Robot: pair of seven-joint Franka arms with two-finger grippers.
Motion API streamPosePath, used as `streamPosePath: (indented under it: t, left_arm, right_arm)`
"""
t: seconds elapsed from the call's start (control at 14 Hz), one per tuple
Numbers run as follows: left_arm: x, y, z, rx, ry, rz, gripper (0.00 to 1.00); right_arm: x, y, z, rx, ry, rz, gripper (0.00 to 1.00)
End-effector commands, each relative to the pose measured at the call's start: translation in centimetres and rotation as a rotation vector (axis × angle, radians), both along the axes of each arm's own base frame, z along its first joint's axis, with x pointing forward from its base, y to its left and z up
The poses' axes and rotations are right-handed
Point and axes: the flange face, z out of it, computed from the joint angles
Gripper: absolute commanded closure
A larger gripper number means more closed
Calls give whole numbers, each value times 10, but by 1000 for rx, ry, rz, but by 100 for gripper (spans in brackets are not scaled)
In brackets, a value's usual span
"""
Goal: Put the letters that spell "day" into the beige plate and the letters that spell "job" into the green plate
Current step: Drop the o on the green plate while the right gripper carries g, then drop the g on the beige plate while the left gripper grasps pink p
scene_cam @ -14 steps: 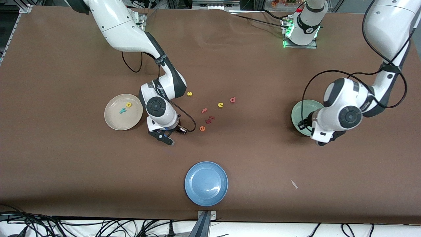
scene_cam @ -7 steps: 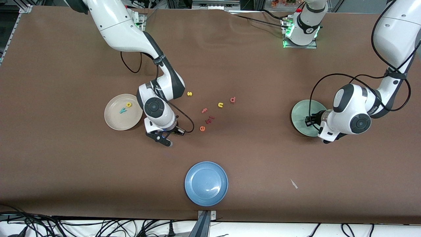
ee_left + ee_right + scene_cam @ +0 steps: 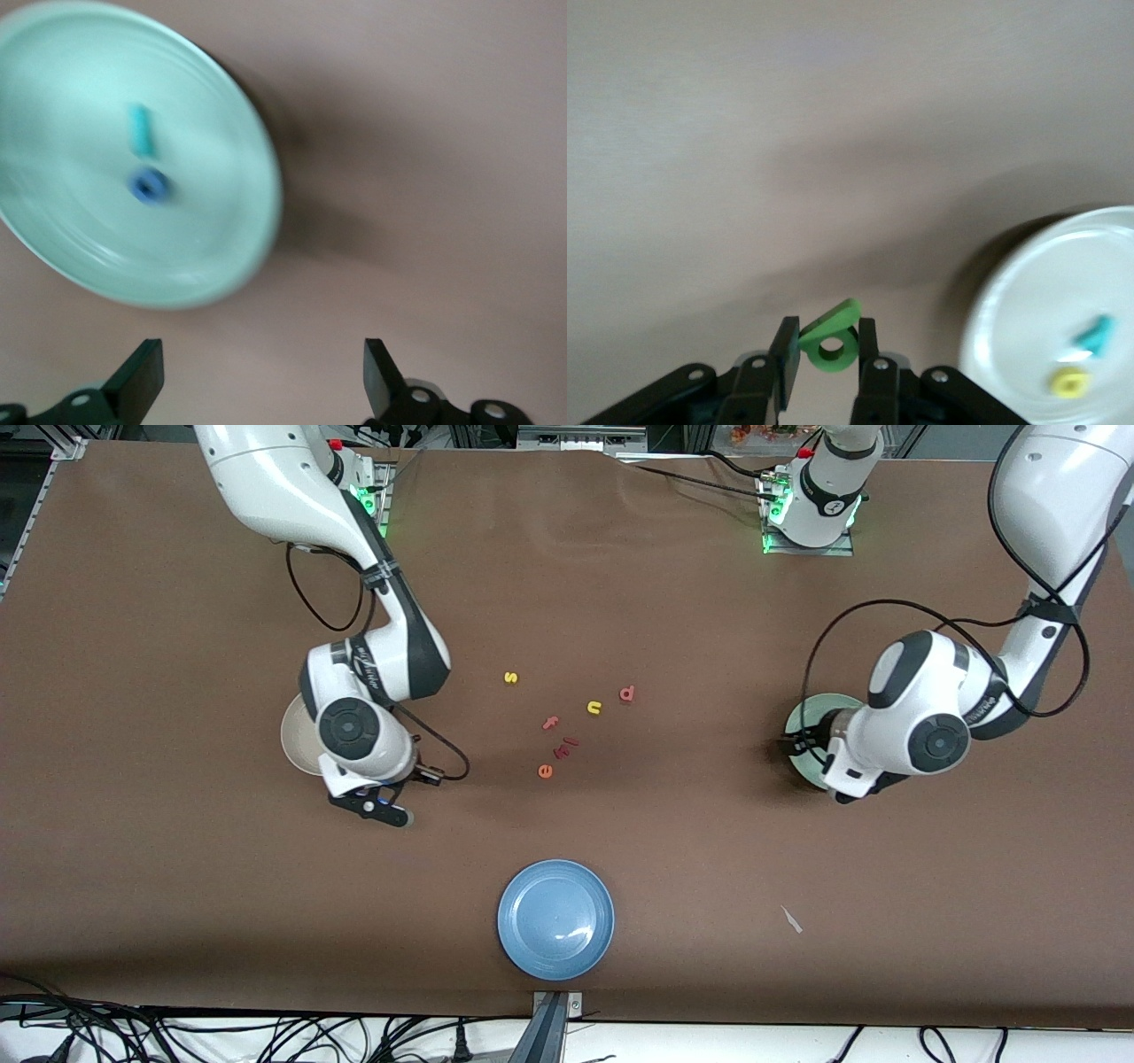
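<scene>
My right gripper (image 3: 830, 329) is shut on the green letter (image 3: 833, 350) and hangs over the table (image 3: 376, 808) beside the beige plate (image 3: 291, 737), which the right arm mostly hides. In that plate (image 3: 1028, 283) lie the teal y (image 3: 1096, 334) and a yellow letter (image 3: 1070, 382). My left gripper (image 3: 261, 359) is open and holds nothing, at the edge of the green plate (image 3: 811, 716). The green plate (image 3: 71, 230) holds the teal j (image 3: 140, 129) and the blue o (image 3: 151, 186). The pinkish-red bowl-and-stem letter (image 3: 627, 693) lies on the table mid-way between the arms.
Loose letters lie near the table's middle: a yellow s (image 3: 510, 677), a yellow u (image 3: 594, 708), a pink f (image 3: 550, 723), a red piece (image 3: 567, 744) and an orange e (image 3: 545, 771). A blue plate (image 3: 555, 919) sits nearer the front camera.
The right arm has carried its gripper from beside the loose letters toward the beige plate and now covers most of it. The left hand shifted only a little, staying at the green plate.
</scene>
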Motion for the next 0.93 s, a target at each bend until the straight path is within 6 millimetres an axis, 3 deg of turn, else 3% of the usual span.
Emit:
streamPosePath:
  t: [0.0,0.14,0.21,0.43,0.64,0.71,0.79,0.86]
  left_arm:
    - [-8,-56,27,-19,-50,129,0]
    - [-31,-123,30,-36,-78,55,0]
    - [-42,-152,29,-47,-93,16,0]
    - [-73,-213,19,-38,-117,-48,0]
    - [-103,-244,0,-7,-142,-85,0]
    - [-113,-251,-7,-22,-156,-78,0]
    - [-126,-264,-14,-19,-177,-90,0]
    - [-136,-273,-18,1,-202,-97,0]
  right_arm:
    - [-30,-75,12,61,70,72,77]
    - [-40,-129,6,116,113,112,77]
    - [-47,-143,-3,143,133,101,77]
    - [-58,-151,-23,150,134,75,77]
    - [-67,-142,-55,152,82,57,73]
    - [-69,-133,-57,164,82,54,61]
    - [-69,-130,-57,168,81,32,38]
    - [-69,-125,-59,163,83,26,1]
